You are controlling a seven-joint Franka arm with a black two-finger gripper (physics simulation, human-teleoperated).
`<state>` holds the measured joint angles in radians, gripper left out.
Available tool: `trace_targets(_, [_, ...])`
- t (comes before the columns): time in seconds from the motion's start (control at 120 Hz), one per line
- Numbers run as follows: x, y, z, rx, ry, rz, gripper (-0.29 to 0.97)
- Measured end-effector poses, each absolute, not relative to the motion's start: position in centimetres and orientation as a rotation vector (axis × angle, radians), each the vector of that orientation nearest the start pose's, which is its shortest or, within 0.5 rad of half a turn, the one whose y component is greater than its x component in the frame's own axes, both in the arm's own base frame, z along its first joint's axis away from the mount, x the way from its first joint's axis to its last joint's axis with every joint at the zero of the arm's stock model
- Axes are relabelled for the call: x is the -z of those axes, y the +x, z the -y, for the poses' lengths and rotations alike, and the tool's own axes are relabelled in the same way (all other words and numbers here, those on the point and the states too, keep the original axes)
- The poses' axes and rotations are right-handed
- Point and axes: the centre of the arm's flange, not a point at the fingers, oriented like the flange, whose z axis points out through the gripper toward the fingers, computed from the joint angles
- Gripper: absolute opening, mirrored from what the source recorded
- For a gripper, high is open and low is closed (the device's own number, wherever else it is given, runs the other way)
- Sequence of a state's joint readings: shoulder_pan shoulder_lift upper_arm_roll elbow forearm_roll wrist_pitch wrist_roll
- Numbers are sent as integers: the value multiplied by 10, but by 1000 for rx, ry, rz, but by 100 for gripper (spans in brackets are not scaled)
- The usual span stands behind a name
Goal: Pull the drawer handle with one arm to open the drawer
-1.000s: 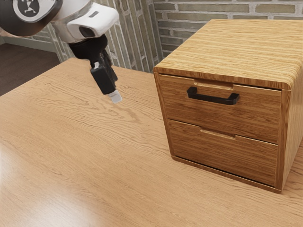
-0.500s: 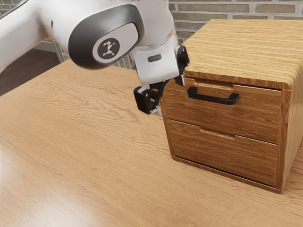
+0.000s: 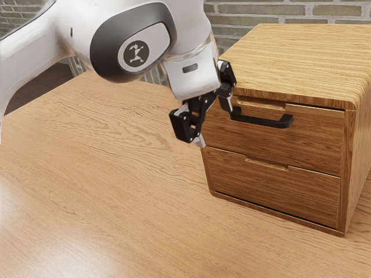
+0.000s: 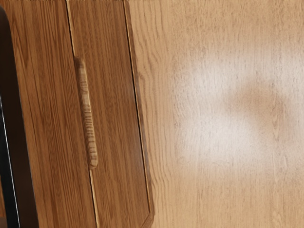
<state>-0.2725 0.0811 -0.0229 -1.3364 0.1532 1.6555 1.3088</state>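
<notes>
**Jaws spread beside the handle, drawer shut**

The wooden cabinet (image 3: 290, 58) stands on the counter (image 3: 87, 191) toward its far edge, at the exterior view's right, in front of a brick wall (image 3: 261, 8). Its top drawer (image 3: 313, 139) sits flush with the cabinet face, shut. The black handle (image 3: 261, 120) runs across the upper part of that drawer front.

The arm (image 3: 133, 40) reaches in from the exterior view's left, down to the cabinet's front corner. The jaws stand open and grip nothing. One finger (image 3: 225, 95) is just beside the handle's near end, and the other (image 3: 186, 126) hangs off the cabinet's corner, above the counter.

In the wrist view, the lower drawer (image 4: 109, 142) shows its wooden lip (image 4: 86, 114), with bare counter (image 4: 228, 118) beyond the cabinet's foot. A dark strip (image 4: 9, 142) at the edge is probably the handle, though it is too blurred to be sure.
</notes>
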Motion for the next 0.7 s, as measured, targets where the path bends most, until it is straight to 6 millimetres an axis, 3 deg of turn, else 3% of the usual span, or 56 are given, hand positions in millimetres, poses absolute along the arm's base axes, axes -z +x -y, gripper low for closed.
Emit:
trace_targets(0.158, [-695,578,168,208,-2011,-2076,68])
trace_targets(0.608, [-689,585,164,205,-2121,-1974,68])
trace_targets(0.7, [-696,577,180,181,-2061,-1936,68])
